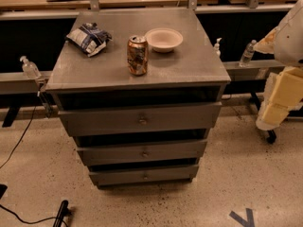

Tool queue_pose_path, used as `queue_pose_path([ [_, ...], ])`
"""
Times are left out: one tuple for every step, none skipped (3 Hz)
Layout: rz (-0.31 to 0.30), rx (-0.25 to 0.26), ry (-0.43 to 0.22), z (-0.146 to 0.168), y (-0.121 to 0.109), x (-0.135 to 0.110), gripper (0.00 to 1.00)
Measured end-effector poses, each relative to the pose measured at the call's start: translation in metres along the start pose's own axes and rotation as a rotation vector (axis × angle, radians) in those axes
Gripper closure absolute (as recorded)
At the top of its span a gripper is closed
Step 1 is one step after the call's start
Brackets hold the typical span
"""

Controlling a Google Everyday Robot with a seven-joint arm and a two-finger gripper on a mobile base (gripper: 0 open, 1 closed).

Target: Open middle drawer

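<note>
A speckled floor (246, 174) surrounds a grey metal bench (189, 65) with three drawers, dark shelving behind it. On its top stand a soda can (137, 55), a white bowl (164, 39) and a crumpled snack bag (89, 38). The middle drawer (109, 152), second down, shows its small round knob (145, 153) at centre, with a dark gap above its front. At the right edge the robot's arm (289, 37) hangs bent downward, its gripper (274, 110) beside the bench and well apart from the drawer; it is spread wide open.
</note>
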State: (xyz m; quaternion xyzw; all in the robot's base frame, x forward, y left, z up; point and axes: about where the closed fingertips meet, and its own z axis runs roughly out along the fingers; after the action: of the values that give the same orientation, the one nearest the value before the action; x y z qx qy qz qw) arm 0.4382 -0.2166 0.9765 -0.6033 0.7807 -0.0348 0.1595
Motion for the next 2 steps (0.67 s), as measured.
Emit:
queue_pose_path([
  [-0.002, -0.002, -0.006, 0.004, 0.001, -0.002, 0.00],
  [-0.047, -0.039, -0.114, 0.069, 0.020, -0.032, 0.00],
])
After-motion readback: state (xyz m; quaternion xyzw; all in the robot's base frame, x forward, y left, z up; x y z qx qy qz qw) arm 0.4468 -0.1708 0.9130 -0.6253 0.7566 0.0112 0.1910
